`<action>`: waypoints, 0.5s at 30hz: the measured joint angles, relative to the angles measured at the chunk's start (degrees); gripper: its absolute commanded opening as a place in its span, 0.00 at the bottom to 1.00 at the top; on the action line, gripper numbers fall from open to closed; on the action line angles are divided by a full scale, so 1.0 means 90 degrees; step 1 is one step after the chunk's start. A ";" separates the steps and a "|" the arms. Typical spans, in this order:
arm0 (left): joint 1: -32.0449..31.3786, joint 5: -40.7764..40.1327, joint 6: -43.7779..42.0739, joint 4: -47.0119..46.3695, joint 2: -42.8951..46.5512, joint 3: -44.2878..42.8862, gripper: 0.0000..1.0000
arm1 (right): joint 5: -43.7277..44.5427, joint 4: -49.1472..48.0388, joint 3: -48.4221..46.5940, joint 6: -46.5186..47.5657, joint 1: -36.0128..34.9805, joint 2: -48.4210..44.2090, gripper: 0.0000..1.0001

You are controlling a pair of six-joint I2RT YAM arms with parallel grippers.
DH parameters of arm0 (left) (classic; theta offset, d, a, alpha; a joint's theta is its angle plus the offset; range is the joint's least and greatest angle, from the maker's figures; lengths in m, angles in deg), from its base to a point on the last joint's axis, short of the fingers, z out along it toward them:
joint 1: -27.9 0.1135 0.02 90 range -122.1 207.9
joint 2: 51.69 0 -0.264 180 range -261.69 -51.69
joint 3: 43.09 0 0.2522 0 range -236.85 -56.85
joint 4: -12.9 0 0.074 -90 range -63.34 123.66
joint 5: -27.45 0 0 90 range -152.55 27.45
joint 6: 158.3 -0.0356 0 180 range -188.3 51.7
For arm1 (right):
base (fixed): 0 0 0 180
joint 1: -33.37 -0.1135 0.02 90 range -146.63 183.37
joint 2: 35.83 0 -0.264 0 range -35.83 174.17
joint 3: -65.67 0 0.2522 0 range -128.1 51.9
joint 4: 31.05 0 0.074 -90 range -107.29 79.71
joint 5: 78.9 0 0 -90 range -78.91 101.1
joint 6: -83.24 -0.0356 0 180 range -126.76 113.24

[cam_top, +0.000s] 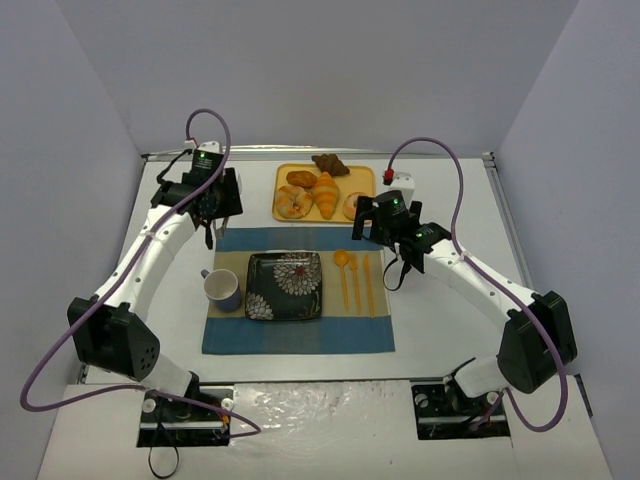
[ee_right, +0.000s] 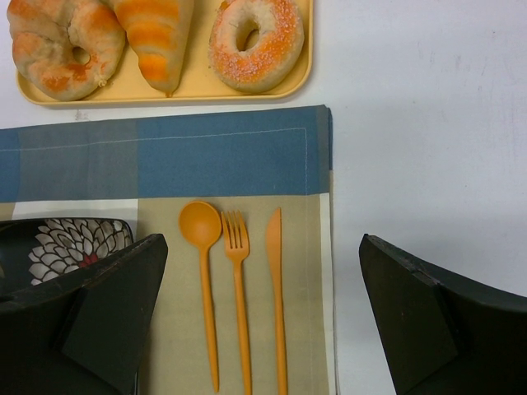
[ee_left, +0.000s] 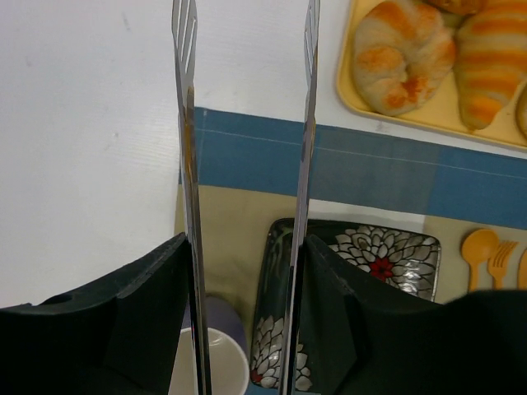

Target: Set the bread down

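Observation:
The bread (cam_top: pixel 293 203) is a round golden bun with a swirled top, lying at the front left of a yellow tray (cam_top: pixel 362 173). It also shows in the left wrist view (ee_left: pixel 403 53) and the right wrist view (ee_right: pixel 62 41). My left gripper (cam_top: pixel 208 215) (ee_left: pixel 247 247) is shut on metal tongs (ee_left: pixel 188 123), whose open arms point at the white table left of the tray, short of the bread. My right gripper (cam_top: pixel 377 224) (ee_right: pixel 262 247) is open and empty above the placemat's right side.
A dark floral plate (cam_top: pixel 285 285) sits mid-placemat (cam_top: pixel 300 340), with a purple mug (cam_top: pixel 222 290) to its left and an orange spoon, fork and knife (cam_top: pixel 355 280) to its right. The tray also holds a croissant (cam_top: pixel 326 195), a ring donut (ee_right: pixel 255 41) and darker pastries (cam_top: pixel 328 163).

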 measured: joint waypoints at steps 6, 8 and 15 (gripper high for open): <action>-0.0586 0.0092 0.0010 -0.0118 -0.0410 -0.0367 0.51 | 0.0027 0.0005 0.0024 0.0000 0.0000 -0.0022 1.00; -0.0702 0.0167 0.0017 -0.0189 -0.0587 -0.0406 0.51 | 0.0061 0.0007 0.0026 0.0000 0.0000 -0.0066 1.00; -0.0866 0.0537 0.0040 -0.0424 -0.1571 -0.0648 0.51 | 0.0159 0.0011 0.0026 0.0022 0.0011 -0.0209 1.00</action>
